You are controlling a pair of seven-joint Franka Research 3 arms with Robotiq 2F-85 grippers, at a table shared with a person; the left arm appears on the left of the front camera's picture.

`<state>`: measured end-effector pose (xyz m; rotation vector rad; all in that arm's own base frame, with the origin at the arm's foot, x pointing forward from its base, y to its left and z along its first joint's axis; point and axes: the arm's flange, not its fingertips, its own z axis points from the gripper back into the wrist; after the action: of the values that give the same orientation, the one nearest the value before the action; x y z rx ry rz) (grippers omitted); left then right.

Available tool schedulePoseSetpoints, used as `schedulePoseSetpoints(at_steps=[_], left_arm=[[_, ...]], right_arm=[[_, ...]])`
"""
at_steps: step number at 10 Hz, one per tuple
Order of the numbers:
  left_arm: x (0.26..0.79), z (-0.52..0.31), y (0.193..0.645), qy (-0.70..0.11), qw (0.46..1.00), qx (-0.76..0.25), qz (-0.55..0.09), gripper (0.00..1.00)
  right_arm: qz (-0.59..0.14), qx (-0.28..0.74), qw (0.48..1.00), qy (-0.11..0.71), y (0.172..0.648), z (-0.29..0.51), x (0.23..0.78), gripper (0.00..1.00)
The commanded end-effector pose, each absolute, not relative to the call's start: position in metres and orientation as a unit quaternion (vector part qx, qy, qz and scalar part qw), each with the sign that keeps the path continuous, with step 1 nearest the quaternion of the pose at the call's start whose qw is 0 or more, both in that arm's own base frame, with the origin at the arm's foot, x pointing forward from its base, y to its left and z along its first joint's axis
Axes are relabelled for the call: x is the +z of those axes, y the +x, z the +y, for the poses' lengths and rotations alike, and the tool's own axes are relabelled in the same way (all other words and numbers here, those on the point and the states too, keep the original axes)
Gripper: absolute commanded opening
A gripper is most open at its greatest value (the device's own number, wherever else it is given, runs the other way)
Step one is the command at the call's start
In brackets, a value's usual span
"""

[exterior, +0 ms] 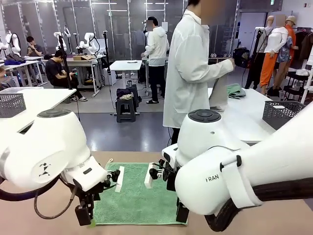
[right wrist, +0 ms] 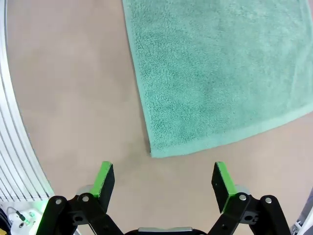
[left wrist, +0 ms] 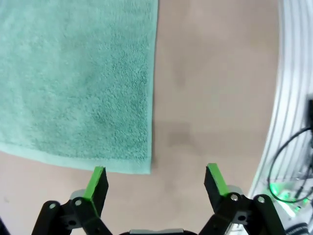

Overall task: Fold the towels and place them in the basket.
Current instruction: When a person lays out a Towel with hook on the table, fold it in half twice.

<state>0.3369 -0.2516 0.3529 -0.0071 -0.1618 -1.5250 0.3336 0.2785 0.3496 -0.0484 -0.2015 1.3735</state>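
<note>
One mint towel (right wrist: 215,68) (flat on table (right wrist: 73,98))

Bright, even overhead light fills the front view, and the white arm housings (exterior: 244,171) near the camera come close to washing out. In both wrist views the light is soft. The mint green towel (left wrist: 78,83) casts only a thin shadow along its edge onto the table (left wrist: 210,98), where faint smudgy shadows lie. Wide-angle distortion bows the table's rim at the picture sides, and the terry texture is crisp.

towel (exterior: 134,196) lies flat on the table (exterior: 14,221), person (exterior: 188,73) standing behind.
</note>
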Motion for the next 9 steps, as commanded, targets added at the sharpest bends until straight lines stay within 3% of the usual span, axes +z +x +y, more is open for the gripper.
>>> schedulePoseSetpoints(at_steps=[1, 9], left_arm=[[0.316, -0.235, 0.306, 0.023, 0.702, -0.706, -0.094, 1.0], [0.292, -0.204, 0.308, 0.034, 0.689, -0.722, -0.058, 1.0]], right_arm=[[-0.091, 0.647, 0.756, -0.022, 0.347, 0.285, 0.338, 1.0], [-0.048, 0.692, 0.72, -0.028, 0.353, 0.276, 0.318, 1.0]])
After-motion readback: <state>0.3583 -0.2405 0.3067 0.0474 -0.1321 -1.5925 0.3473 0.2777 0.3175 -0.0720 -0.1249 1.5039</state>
